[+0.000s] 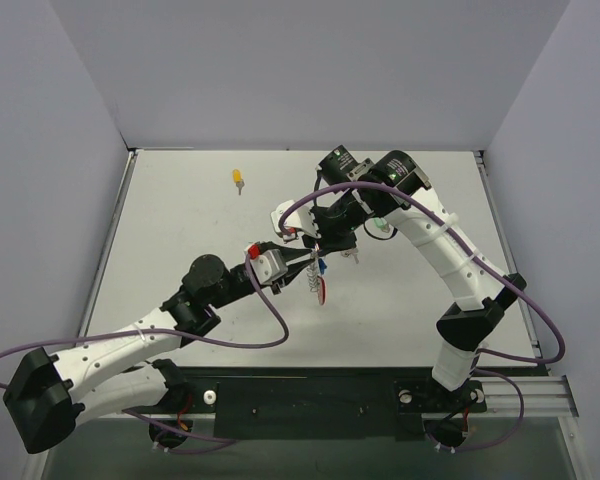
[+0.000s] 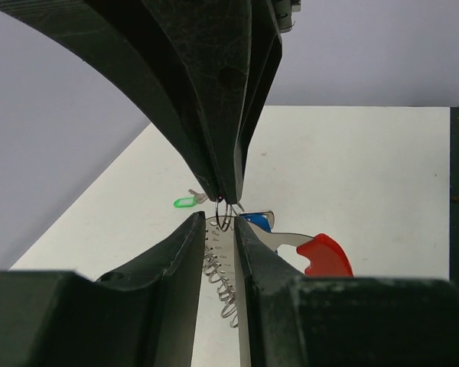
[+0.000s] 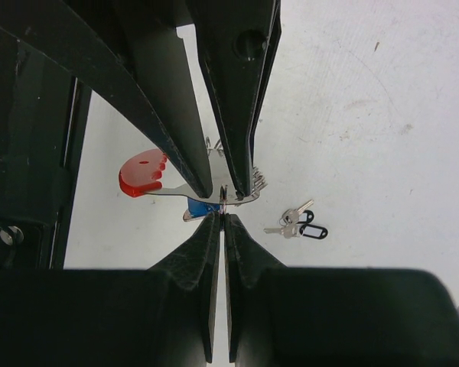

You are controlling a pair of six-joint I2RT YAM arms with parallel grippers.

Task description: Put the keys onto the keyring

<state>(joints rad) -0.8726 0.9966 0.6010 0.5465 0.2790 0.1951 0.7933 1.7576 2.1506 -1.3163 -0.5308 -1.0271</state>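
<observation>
The keyring is a silver plate with a wire coil and a red curved end [image 1: 323, 290] [image 2: 325, 256] [image 3: 141, 172], held above mid-table. My left gripper [image 1: 302, 266] [image 2: 220, 222] has its jaws part open around the silver plate, not yet gripping it. My right gripper [image 1: 320, 250] [image 3: 224, 215] comes from the opposite side. It is shut on a small split ring [image 2: 224, 214] right at the plate's edge. The blue key [image 2: 256, 222] [image 3: 203, 207] hangs just beside that ring, partly hidden by the plate.
A yellow key [image 1: 238, 179] lies at the table's far left. A green key [image 2: 185, 202] lies on the table beyond the grippers. Black keys [image 3: 310, 229] lie together close to the right gripper. Grey walls enclose the table on three sides.
</observation>
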